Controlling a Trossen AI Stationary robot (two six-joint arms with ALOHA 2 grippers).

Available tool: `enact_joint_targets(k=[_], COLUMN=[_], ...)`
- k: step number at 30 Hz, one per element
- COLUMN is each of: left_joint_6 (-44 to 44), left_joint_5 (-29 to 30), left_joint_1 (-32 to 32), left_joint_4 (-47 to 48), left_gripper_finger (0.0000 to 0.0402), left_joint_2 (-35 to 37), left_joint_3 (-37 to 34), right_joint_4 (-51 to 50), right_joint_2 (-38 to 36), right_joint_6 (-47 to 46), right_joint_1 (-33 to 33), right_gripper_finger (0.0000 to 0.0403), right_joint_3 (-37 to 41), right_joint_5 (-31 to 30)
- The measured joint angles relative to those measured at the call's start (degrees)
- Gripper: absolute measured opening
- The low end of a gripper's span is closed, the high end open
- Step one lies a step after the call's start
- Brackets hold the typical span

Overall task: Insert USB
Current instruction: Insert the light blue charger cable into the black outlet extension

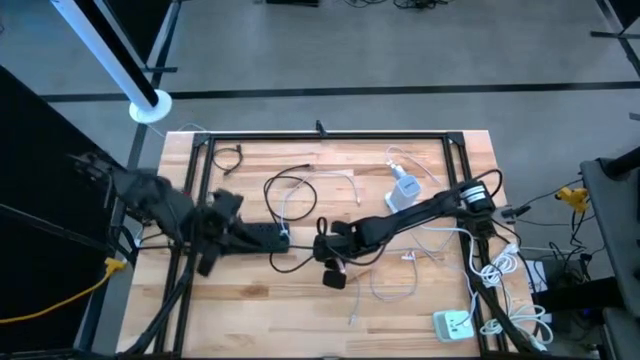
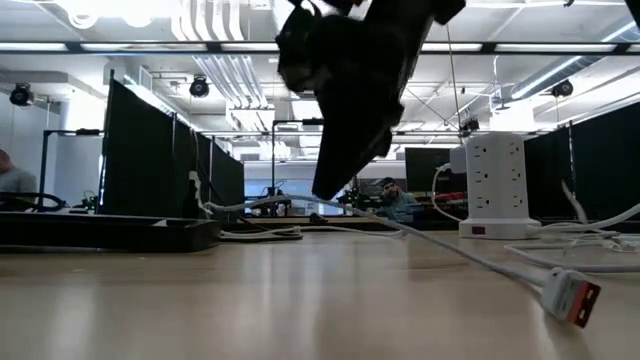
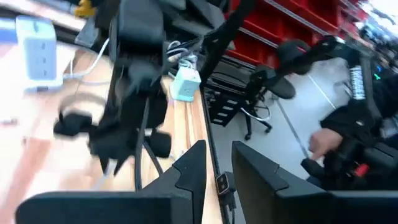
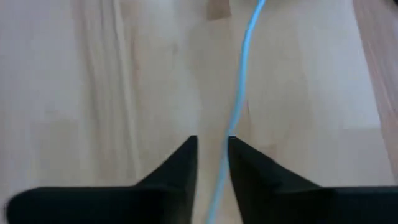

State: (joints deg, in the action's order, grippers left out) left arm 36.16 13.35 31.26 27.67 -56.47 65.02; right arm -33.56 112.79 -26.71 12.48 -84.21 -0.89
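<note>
A white USB cable (image 4: 239,93) ends in a white plug with a red inside (image 2: 570,295), which lies on the wooden table toward the near edge. My right gripper (image 4: 213,146) hangs over the table's middle (image 1: 335,278), slightly open just above this cable. A black power strip (image 1: 262,237) lies flat left of it. My left gripper (image 1: 230,237) is at the strip's left end, with only a narrow slit between its fingers (image 3: 219,149). The left wrist view does not show the strip. The white cable (image 4: 219,180) passes beneath my right gripper's two parted fingers, some way back from the plug. The fingers come from above, pointing down at the table. From there the cable (image 2: 450,245) runs on to its plug, which rests on the table. I cannot tell whether my left gripper touches the power strip.
A white socket tower (image 2: 495,180) stands at the far right. A white charger block (image 1: 452,324) lies at the near right corner. Loose white and black cables (image 1: 300,190) are spread over the table's far half. A black frame (image 1: 330,137) borders the table.
</note>
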Motion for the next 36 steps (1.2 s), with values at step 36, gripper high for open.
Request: enact_joint_targets(k=[36], left_joint_6=[-21.4], left_joint_5=[-9.4], left_joint_1=[3.2], left_joint_4=[-30.7], left_gripper_finger=[0.0064], left_joint_2=[-39.9], left_joint_3=[-2.7], right_joint_4=[-13.0], right_joint_2=[-13.0], right_joint_6=[-78.9], right_joint_1=[29.9], right_gripper_finger=[0.0183], right_joint_3=[0.1], right_joint_5=[-8.4])
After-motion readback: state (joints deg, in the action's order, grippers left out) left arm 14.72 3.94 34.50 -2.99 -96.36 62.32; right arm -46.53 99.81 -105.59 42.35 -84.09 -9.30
